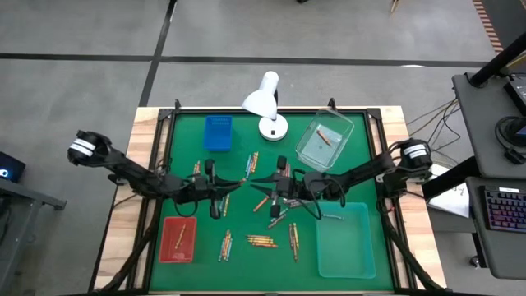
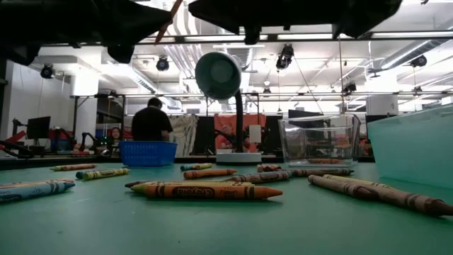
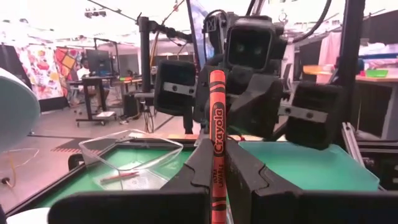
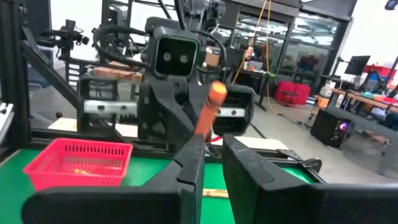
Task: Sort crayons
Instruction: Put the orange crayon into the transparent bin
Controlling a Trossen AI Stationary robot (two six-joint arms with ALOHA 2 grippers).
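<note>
**A:** Which step is this?

**B:** One crayon has been picked and not yet dropped. The left gripper is pinched shut on an orange-red Crayola crayon, which stands upright between its fingers with most of its length above the tips.

**A:** And the other arm?

**B:** The right gripper faces it tip to tip above the middle of the table. Its fingers stand a narrow gap apart with nothing in the gap. The crayon is just beyond its tips, not between them.

**A:** So a handover?

**B:** It looks like one being set up, though I can't be sure. If so, the right fingers need to close on the free upper part of the crayon, clear of the left fingers, before the left lets go. If not, the left can carry it straight to a tray.

**A:** Which tray?

**B:** Judging by colour, the red basket, beyond the right fingertips on the left arm's side. The clear bin already holds a reddish crayon, so that is uncertain.

**A:** How much is left?

**B:** Plenty, since loose crayons lie on the green mat below both grippers.
</note>
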